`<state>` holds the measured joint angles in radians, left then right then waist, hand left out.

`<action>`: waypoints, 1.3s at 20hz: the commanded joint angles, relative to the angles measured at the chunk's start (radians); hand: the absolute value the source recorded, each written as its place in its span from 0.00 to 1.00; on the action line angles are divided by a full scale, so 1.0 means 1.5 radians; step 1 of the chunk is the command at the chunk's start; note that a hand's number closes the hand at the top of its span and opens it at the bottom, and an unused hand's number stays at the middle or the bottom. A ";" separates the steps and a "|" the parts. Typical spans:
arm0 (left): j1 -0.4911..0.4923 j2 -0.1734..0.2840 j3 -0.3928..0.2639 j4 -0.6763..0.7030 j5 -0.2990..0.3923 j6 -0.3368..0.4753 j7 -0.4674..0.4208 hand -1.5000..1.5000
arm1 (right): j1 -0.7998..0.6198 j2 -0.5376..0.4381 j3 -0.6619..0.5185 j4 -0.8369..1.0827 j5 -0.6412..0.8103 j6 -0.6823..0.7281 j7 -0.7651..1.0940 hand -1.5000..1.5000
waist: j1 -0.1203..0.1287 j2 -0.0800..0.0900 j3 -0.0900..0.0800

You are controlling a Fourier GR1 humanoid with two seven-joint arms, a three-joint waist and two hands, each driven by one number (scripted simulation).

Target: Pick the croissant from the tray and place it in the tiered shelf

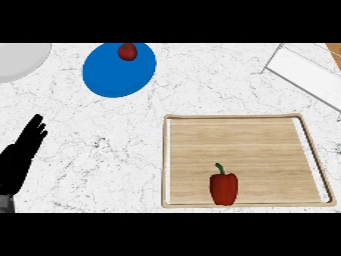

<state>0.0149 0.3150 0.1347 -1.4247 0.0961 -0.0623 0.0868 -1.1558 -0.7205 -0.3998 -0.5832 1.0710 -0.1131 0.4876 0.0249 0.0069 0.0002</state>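
A wooden tray (202, 150) lies on the marble counter at the right of centre. A red bell pepper (224, 187) with a green stem lies near the tray's front edge; I see no croissant anywhere. The white wire tiered shelf (311, 80) stands at the far right. My left hand (14, 157) rests at the lower left edge, open with fingers straight and pointing away, well apart from the tray. My right hand does not show.
A blue plate (114, 75) sits at the back, left of centre, with a small dark red fruit (128, 51) on its far edge. A white plate (10, 61) lies at the far left corner.
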 commanded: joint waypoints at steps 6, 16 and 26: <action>-0.036 0.005 0.009 0.029 -0.006 -0.008 0.001 0.50 | -0.029 0.003 -0.073 0.062 -0.077 -0.099 -0.055 0.00 | 0.003 0.004 0.000; -0.010 0.000 0.016 0.000 -0.012 0.002 0.018 0.50 | -0.031 -0.030 -0.163 -0.074 -0.236 -0.002 -0.049 0.00 | -0.022 -0.009 0.000; 0.024 -0.005 0.038 -0.006 0.002 -0.001 0.015 0.50 | 0.094 -0.173 -0.246 -0.305 -0.329 0.153 0.060 0.00 | -0.045 -0.016 -0.001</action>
<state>0.0349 0.3035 0.1788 -1.4264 0.0876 -0.0558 0.1072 -1.0769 -0.8882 -0.7121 -0.9333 0.6227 0.0311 0.5072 -0.0315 -0.0133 -0.0008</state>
